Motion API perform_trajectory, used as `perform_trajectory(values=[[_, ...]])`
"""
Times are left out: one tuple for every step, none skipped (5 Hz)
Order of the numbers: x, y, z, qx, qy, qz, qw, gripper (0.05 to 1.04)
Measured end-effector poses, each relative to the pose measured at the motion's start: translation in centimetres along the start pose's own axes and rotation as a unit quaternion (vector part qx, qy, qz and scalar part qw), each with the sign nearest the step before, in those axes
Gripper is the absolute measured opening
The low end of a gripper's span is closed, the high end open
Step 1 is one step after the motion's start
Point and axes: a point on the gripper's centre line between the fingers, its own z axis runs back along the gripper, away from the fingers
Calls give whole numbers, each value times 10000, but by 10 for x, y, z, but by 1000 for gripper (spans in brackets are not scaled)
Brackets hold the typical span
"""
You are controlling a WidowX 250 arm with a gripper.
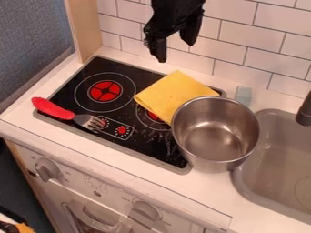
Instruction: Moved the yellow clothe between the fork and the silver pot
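The black gripper (177,49) hangs at the top of the view, above the back of the stove, its two fingers apart with nothing between them. Below it a folded yellow cloth (171,94) lies on the back right part of the stovetop, partly over the right burner. The silver pot (215,134) stands at the stove's right edge, close against the cloth and hiding a bit of its right corner. A fork (89,121) with a red handle lies at the stove's front left, its tines pointing right, apart from the cloth.
The black stovetop (85,96) has a red-marked burner at the left. A grey sink (271,171) with a dark faucet (305,110) is to the right. A small grey-green block (243,95) stands behind the pot, near the tiled wall (237,45).
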Motion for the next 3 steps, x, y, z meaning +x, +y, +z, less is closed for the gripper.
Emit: perform_trajectory(values=[[-3,3,-11,159,77,-16,9998,1001],[-10,8,-31,472,238,-117,9985,1001],[-14,8,-45,588,346,-136,9976,1001]])
